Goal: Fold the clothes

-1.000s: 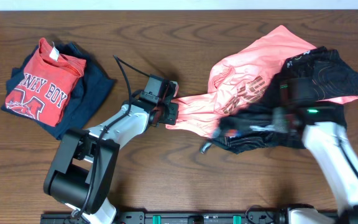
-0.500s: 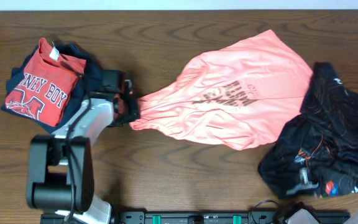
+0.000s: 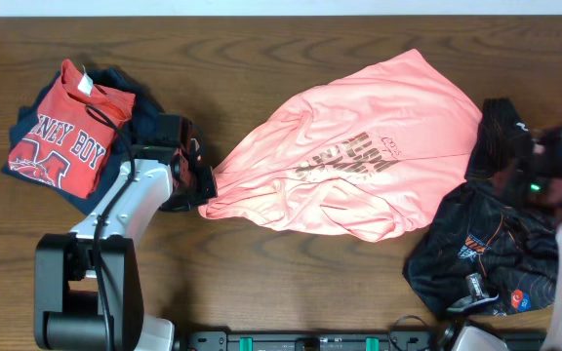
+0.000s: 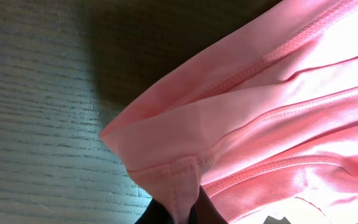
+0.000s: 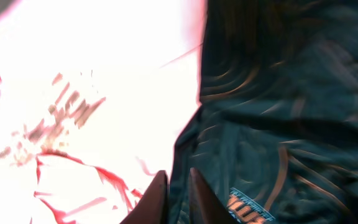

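Observation:
The salmon-pink T-shirt (image 3: pixel 359 161) lies crumpled across the middle of the table, print side up. My left gripper (image 3: pixel 200 183) is at its left tip, shut on the shirt's hem. In the left wrist view the pink hem (image 4: pixel 185 155) runs down between the dark fingers (image 4: pixel 190 211). My right gripper (image 3: pixel 532 175) hovers at the right over the black garments, beside the shirt's right edge. In the right wrist view its fingers (image 5: pixel 178 174) are nearly together with nothing seen held, above black fabric (image 5: pixel 278 106), with the pink shirt (image 5: pixel 92 81) washed out at left.
A red "BOY" shirt (image 3: pixel 61 132) lies on a navy garment (image 3: pixel 135 146) at the far left, close to my left arm. A heap of black printed garments (image 3: pixel 501 244) fills the right side, touching the pink shirt's right edge.
My left gripper dragged the shirt's tip leftward, spreading the shirt out. The black garment came off the shirt to the right. My right arm left view, then returned over the black heap.

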Action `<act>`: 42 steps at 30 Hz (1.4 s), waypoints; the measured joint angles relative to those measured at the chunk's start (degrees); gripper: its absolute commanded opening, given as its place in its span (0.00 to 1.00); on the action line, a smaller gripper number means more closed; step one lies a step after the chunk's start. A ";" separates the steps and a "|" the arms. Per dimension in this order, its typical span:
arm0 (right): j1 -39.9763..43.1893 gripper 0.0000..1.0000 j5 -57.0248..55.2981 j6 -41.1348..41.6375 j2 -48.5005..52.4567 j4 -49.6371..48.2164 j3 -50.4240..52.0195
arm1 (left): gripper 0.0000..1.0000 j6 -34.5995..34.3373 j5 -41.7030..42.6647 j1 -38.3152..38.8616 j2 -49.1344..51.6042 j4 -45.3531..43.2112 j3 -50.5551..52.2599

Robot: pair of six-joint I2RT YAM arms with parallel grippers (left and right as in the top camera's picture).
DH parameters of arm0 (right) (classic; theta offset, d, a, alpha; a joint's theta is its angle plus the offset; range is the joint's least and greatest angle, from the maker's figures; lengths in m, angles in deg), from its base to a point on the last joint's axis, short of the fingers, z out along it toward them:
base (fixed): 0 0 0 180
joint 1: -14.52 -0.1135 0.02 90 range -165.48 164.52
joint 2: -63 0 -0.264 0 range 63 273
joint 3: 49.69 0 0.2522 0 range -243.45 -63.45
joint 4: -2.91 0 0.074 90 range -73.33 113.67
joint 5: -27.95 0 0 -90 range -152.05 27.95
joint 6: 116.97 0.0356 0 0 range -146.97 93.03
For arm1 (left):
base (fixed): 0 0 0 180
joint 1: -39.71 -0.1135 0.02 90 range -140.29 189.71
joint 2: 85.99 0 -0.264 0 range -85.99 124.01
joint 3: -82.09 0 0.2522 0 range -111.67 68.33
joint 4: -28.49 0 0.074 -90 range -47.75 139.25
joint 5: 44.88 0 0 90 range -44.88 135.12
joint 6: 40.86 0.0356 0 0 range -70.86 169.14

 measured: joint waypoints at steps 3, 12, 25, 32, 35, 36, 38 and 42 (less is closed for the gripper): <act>-3.41 0.03 -1.60 -0.46 6.47 -0.39 0.04 | 0.06 -0.17 -0.02 0.00 0.00 -0.04 0.00; -4.09 0.01 -7.26 0.79 24.50 -7.80 0.17 | 0.06 -0.37 0.00 0.00 0.00 -0.07 0.00; 8.35 0.01 -20.41 7.48 30.29 -19.04 0.15 | 0.06 -0.39 0.00 0.00 0.00 -0.04 0.00; 21.49 0.01 -26.21 12.35 30.69 -16.48 -3.37 | 0.06 -0.39 -0.02 0.00 0.00 -0.04 0.00; 26.40 0.02 -27.12 14.93 30.77 -12.31 -7.02 | 0.06 -0.39 0.00 0.00 0.00 -0.07 0.00; 27.28 0.02 -27.12 15.43 30.80 -11.67 -7.91 | 0.06 -0.39 -0.02 0.00 0.00 -0.04 0.00; 28.70 0.05 -23.12 14.93 30.93 -10.51 -10.91 | 0.06 -0.39 -0.02 0.00 0.00 -0.07 0.00; 27.45 0.10 -6.08 6.03 31.08 -11.08 -16.98 | 0.06 -0.39 -0.02 0.00 0.00 -0.04 0.02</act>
